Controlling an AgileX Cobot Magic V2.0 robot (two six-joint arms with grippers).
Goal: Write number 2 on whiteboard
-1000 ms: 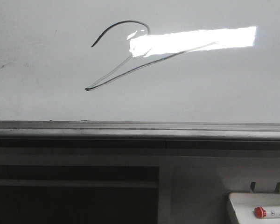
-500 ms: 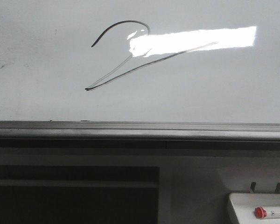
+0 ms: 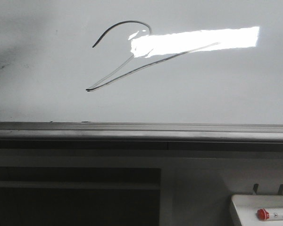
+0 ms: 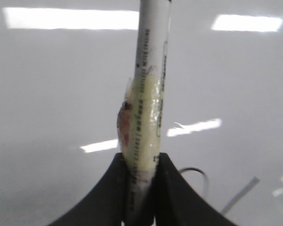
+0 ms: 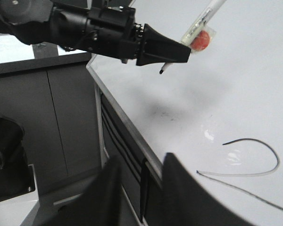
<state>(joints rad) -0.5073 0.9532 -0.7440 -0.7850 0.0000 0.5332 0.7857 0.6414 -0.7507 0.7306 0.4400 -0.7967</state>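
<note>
Matte black, wedge-shaped end effector (image 5: 172, 49) fingers

front camera faces the whiteboard (image 3: 217, 84) closely; both wrist views share it

the glossy whiteboard (image 3: 217, 89) bears the number 2 (image 3: 120, 70) in marker.

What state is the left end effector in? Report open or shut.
Shut on the marker. In the left wrist view the left end effector has both fingers pressed against the marker's taped barrel.
</note>
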